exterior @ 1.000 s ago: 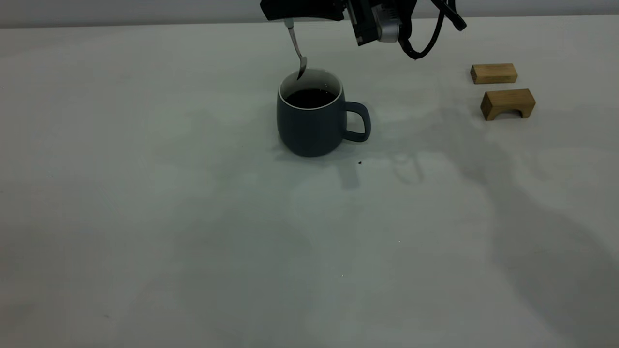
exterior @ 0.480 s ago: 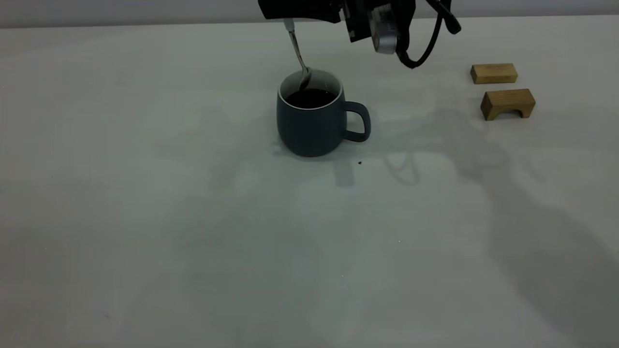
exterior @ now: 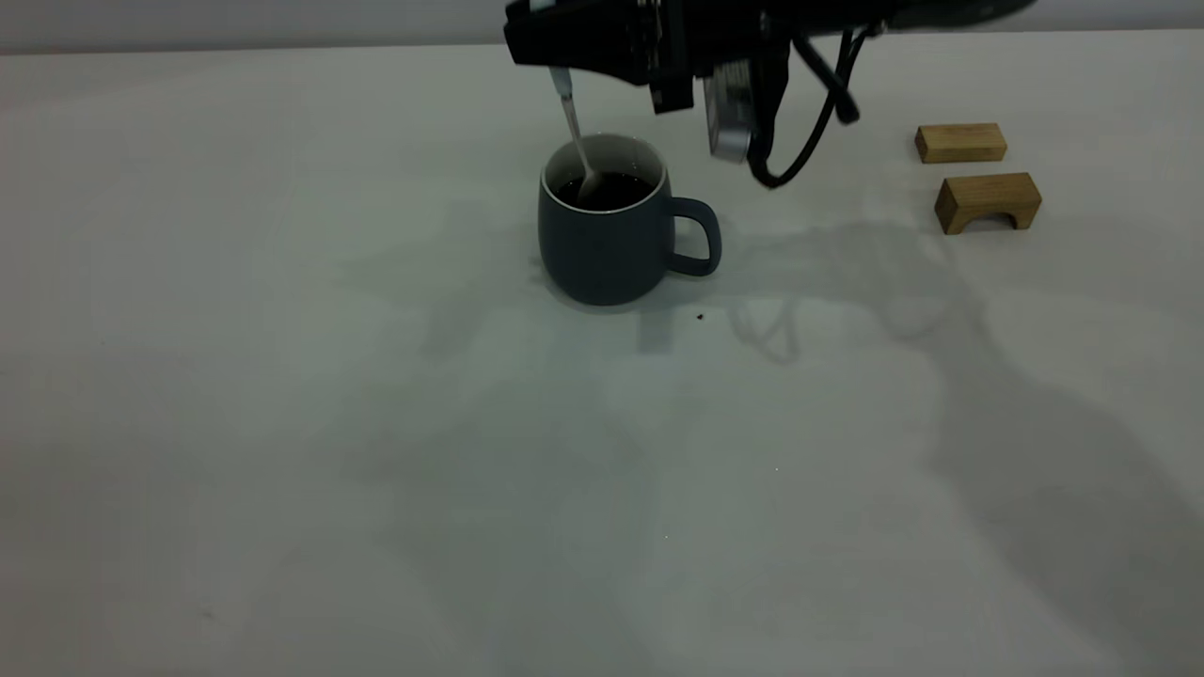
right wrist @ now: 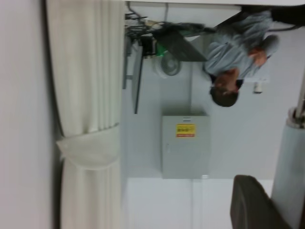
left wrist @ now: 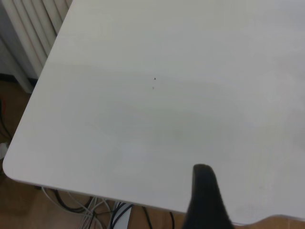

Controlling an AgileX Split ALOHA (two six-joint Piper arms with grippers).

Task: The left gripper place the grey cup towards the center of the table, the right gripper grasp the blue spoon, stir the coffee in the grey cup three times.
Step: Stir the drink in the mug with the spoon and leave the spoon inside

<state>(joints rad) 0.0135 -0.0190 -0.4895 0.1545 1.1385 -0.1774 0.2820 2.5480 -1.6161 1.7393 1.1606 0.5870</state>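
The grey cup (exterior: 607, 240) stands upright near the middle of the table (exterior: 376, 423), its handle turned toward the right arm's side. Dark coffee (exterior: 616, 191) fills it. My right gripper (exterior: 557, 56) hangs just above the cup, shut on the top of the blue spoon (exterior: 574, 127). The spoon slants down and its bowl dips into the coffee left of the middle. In the right wrist view the pale handle (right wrist: 291, 171) lies beside one dark finger (right wrist: 250, 205). My left gripper (left wrist: 206, 198) is parked over a table corner, far from the cup.
Two wooden blocks sit at the back right: a flat one (exterior: 960, 143) and an arched one (exterior: 988, 201). A tiny dark speck (exterior: 700, 317) lies in front of the cup. A person in a grey shirt (right wrist: 238, 52) shows in the right wrist view's background.
My right gripper has come down and its wrist has turned. The spoon bowl went from above the far rim down into the coffee. The cup has not moved.
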